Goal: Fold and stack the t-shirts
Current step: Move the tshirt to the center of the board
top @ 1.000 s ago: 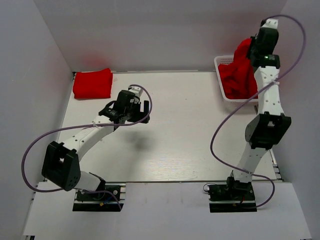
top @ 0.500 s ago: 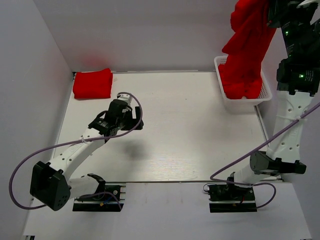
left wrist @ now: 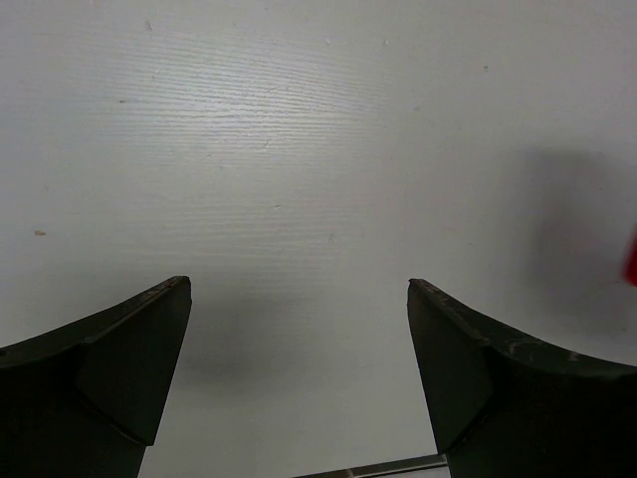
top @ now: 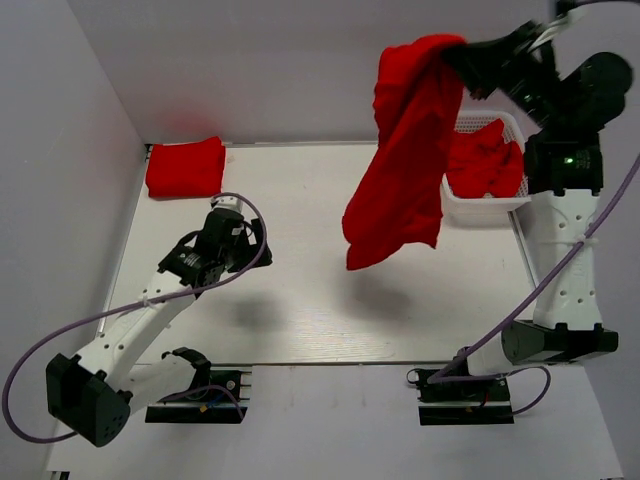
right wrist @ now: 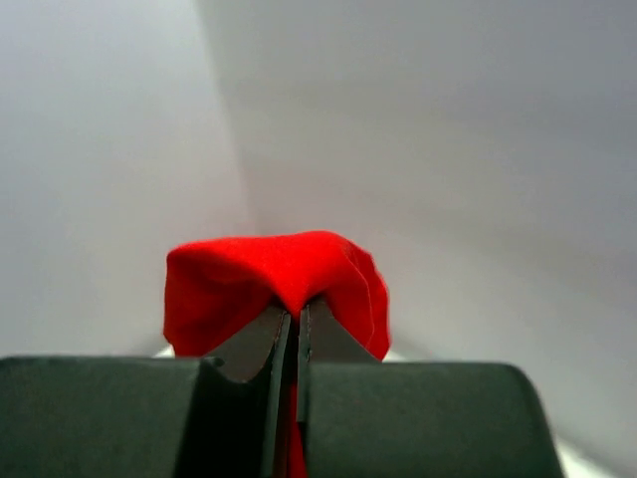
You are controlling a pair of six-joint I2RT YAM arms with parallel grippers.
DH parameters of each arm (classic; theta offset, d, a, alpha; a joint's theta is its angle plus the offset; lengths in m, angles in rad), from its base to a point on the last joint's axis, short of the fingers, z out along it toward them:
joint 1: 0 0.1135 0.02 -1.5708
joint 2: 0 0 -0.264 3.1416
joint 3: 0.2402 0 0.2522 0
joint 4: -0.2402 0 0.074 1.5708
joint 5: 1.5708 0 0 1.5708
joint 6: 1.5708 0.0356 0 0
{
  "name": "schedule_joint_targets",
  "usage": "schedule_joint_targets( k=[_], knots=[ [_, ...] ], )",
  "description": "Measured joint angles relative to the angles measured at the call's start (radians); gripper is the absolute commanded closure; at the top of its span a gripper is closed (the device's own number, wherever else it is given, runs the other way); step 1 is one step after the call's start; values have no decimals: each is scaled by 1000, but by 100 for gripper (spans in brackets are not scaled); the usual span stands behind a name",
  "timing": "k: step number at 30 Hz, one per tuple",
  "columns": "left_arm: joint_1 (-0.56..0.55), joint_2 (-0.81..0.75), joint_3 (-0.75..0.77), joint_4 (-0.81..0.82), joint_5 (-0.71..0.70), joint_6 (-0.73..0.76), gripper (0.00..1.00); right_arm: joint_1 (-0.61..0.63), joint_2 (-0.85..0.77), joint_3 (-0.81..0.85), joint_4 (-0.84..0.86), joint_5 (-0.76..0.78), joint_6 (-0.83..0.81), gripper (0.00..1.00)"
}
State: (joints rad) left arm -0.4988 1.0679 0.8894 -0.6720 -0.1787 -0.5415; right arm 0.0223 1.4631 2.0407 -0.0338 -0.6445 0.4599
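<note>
A red t-shirt (top: 400,160) hangs in the air over the table's right half, pinched at its top by my right gripper (top: 462,50), which is shut on it. In the right wrist view the red cloth (right wrist: 269,274) bulges over the closed fingertips (right wrist: 296,314). A folded red t-shirt (top: 186,166) lies at the table's back left corner. More red fabric (top: 487,160) fills the white basket (top: 452,206) at the back right. My left gripper (top: 238,240) hovers low over the left part of the table, open and empty (left wrist: 299,289).
White walls close in the table on the left, back and right. The basket stands against the right wall. A purple cable (top: 250,215) loops over the left arm. The hanging shirt casts a shadow (top: 385,295) on the table.
The right arm has lifted the shirt out of the basket and swung it left over the table. The left arm has drawn back toward the near left.
</note>
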Motion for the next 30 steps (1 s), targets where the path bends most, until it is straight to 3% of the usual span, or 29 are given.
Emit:
schedule_joint_targets(
  k=[5, 7, 9, 11, 13, 15, 26, 30],
  knots=[
    [0, -82, 2, -34, -47, -16, 0, 106, -101, -354, 18, -80, -43, 100],
    [0, -87, 2, -43, -62, -23, 0, 174, -171, -661, 107, -82, -57, 96],
    [0, -85, 2, -55, -72, -27, 0, 218, -249, -977, 177, -71, -61, 66],
    [0, -84, 2, -61, -72, -30, 0, 255, -277, -1236, 194, -56, -50, 10],
    [0, -77, 2, -60, -63, -31, 0, 275, -262, -1400, 169, -28, -60, 10],
    [1, -61, 2, -60, -45, -29, 0, 275, -248, -1438, 103, 8, -75, 10],
    [-3, 11, -32, 24, 111, 33, 0, 269, -506, -1330, 0, 428, -101, 10],
    [-8, 71, -32, 104, 209, 67, 0, 266, -512, -1330, -80, 608, -95, 10]
  ],
)
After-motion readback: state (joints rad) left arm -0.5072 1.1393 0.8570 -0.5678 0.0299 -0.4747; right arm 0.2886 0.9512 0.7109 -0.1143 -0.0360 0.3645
